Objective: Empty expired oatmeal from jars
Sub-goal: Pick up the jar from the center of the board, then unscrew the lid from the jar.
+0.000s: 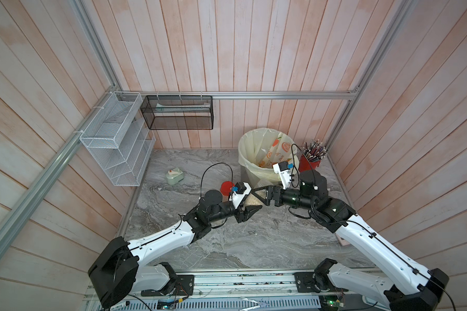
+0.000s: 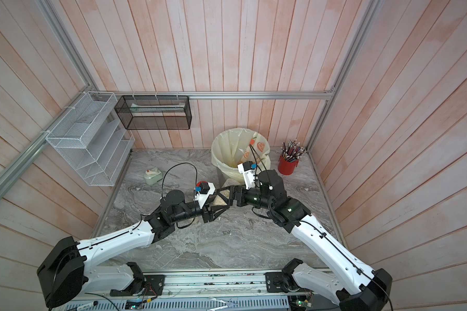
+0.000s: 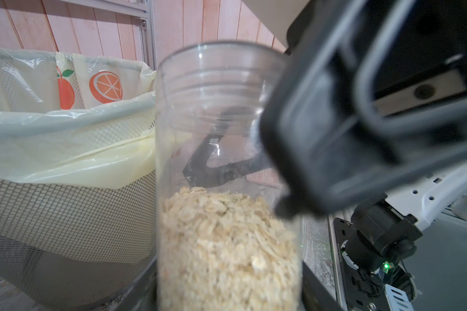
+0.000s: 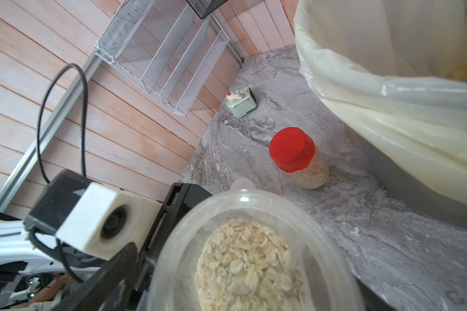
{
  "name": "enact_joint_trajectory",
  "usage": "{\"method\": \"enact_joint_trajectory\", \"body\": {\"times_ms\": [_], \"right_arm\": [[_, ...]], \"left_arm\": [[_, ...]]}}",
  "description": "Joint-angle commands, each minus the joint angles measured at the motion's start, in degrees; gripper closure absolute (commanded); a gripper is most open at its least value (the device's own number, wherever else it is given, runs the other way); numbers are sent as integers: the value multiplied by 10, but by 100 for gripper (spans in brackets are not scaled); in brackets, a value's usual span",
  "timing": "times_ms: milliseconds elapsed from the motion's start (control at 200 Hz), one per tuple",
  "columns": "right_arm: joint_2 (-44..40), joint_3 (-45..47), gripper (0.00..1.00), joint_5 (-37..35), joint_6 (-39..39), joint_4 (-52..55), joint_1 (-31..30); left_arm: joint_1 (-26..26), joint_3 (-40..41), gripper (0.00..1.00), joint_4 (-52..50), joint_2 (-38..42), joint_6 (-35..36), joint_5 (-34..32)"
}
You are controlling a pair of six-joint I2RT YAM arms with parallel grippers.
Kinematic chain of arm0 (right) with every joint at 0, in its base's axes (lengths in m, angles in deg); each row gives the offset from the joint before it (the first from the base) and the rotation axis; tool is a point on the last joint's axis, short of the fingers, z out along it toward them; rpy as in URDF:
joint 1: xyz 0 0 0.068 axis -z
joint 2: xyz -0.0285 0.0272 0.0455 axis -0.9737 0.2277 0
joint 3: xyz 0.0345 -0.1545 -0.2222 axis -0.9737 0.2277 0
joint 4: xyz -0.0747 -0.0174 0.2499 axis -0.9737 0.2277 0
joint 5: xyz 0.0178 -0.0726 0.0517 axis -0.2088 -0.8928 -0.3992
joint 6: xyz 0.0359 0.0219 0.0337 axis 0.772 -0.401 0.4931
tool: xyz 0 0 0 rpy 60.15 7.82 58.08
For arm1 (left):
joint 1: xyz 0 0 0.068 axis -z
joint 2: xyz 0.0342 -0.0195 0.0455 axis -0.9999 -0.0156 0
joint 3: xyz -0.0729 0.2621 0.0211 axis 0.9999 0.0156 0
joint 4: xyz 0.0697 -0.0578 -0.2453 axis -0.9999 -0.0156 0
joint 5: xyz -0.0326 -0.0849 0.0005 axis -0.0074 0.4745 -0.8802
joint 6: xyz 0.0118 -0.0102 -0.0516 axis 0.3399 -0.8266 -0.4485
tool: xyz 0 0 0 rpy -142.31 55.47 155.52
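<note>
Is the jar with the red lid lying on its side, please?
No, the jar with the red lid stands upright on the marble tabletop, with its lid uppermost.

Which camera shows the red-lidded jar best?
The right wrist view: the red-lidded jar stands whole and unobstructed on the table. In both top views the left wrist camera hides all but its lid. The left wrist view misses it.

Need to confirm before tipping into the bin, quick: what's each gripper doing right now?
Left gripper: closed on the clear jar of oatmeal.
Right gripper: open, jaws spread at the jar's top.
</note>
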Motion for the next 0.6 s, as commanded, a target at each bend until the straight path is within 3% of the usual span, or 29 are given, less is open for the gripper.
{"method": "enact_joint_trajectory", "body": {"times_ms": [0,385,595], "right_arm": [[-18,6,2,-8,6,-17,-4],[-74,15,2,-86,44,-1,5],[-107,-5,2,-88,88,43,23]], "left_arm": [[-5,-3,79,36,1,-6,-8],[-8,42,81,83,50,3,-49],[-7,56,82,83,82,65,-99]]}}
